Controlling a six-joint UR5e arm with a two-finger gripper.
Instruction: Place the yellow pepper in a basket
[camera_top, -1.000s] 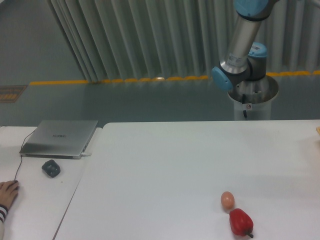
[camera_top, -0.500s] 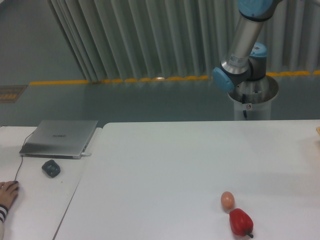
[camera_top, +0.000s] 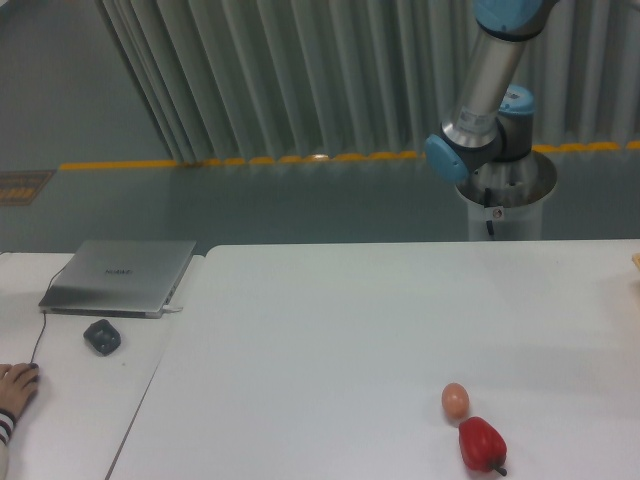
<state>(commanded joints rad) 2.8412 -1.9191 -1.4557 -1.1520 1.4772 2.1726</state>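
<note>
The white desk (camera_top: 350, 330) fills the lower part of the view, with a narrower white desk (camera_top: 75, 400) butted against its left edge. Behind the main desk, toward its right end, the robot arm (camera_top: 485, 90) rises from a pale round pedestal (camera_top: 505, 205) and runs up out of the top of the frame, so the gripper is outside the view and whether it is released or clenched cannot be told. Grey vertical blinds (camera_top: 300, 75) hang behind the arm, and a yellow floor line (camera_top: 230, 160) runs along the floor below them.

On the narrower desk a closed silver laptop (camera_top: 120, 277) lies near the far edge, close to the seam with the main desk. A dark mouse (camera_top: 102, 336) sits just in front of the laptop, apart from it. A person's hand (camera_top: 15, 388) rests at the left edge of the frame, in front of and left of the mouse.

On the main desk, near its front edge and toward the right, a red pepper (camera_top: 481, 444) with a dark stem lies on its side. A small tan egg (camera_top: 455, 401) stands just behind the red pepper, to its left, very close to it.

The yellow pepper and the basket do not appear anywhere in this view.
</note>
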